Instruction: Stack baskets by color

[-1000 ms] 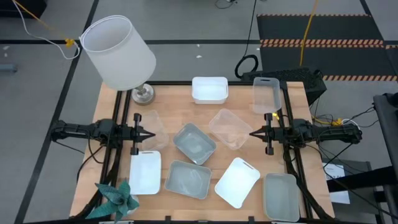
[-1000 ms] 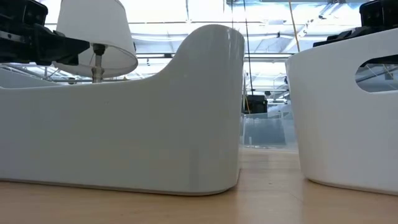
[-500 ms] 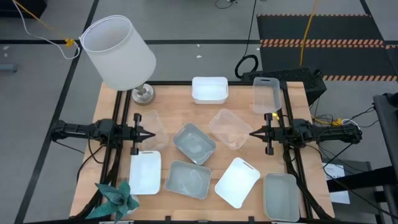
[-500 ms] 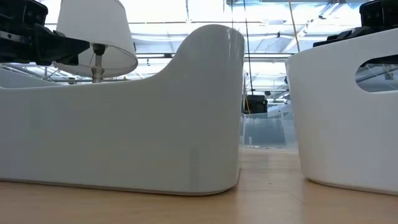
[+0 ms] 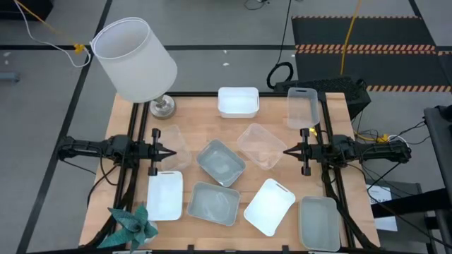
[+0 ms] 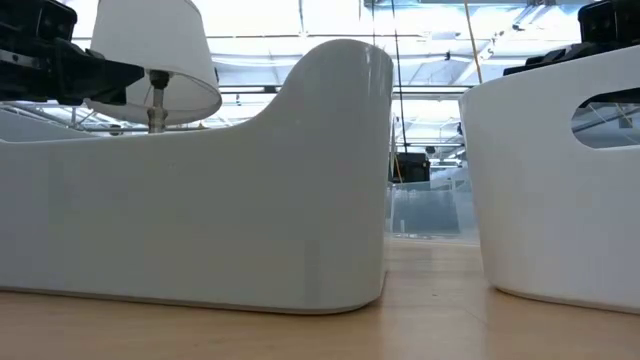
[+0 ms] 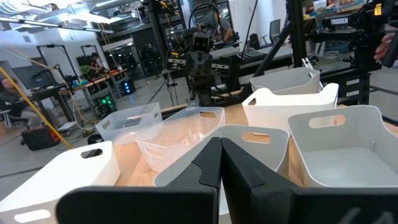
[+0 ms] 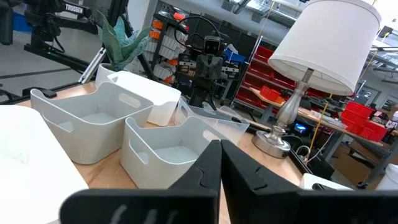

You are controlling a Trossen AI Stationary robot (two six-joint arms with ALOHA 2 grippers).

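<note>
- No stacking begun, by the look of it: nine baskets lie loose and single on the table, none nested.
- Left gripper at the left edge, fingers shut, holding nothing; a clear basket sits right at its tip.
- Right gripper at the right edge, pinched shut, empty; another clear basket just beside its tip.
- Next move probably needs a gripper opening and taking a rim, e.g. grey basket onto grey basket.
- White baskets.

Grey and white baskets cut off at low view's edges, table beyond hidden
</note>
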